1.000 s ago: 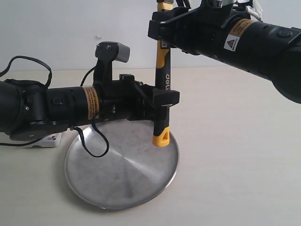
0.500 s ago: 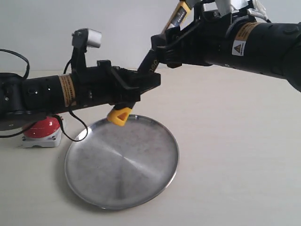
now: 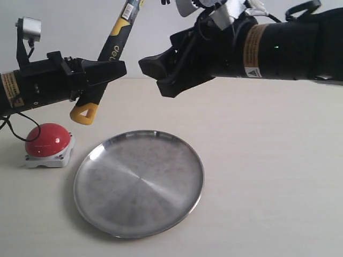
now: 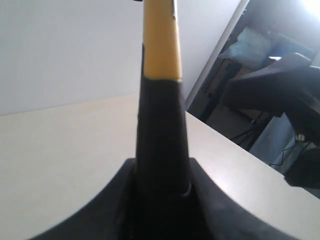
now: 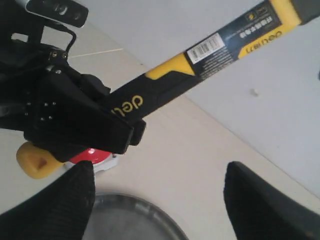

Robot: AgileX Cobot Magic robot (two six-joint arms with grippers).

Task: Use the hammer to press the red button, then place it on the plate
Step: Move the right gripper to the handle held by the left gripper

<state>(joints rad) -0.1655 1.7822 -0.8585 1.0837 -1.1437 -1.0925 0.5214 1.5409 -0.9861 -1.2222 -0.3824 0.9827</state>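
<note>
Pale wall (image 3: 69, 21) backs the hammer (image 3: 110, 51), handle lettered "deli".

Here's the left arm (image 3: 37, 85), reaching in from the 9 o'clock edge of the exterior view, lying almost level with the forearm aimed toward 3 o'clock. Its camera mast (image 3: 25, 40) stands straight up off the wrist toward 12 o'clock. The left gripper (image 3: 102, 72) is clamped on the handle of the hammer (image 3: 113, 43), jaws pinching it from both sides. Over at 3 o'clock, the right arm (image 3: 289, 45) stretches in high, dipping slightly toward 8 o'clock. The right gripper (image 3: 159, 77) hangs with jaws spread wide, holding nothing, fingertips facing the left gripper with clear air between them.
</note>
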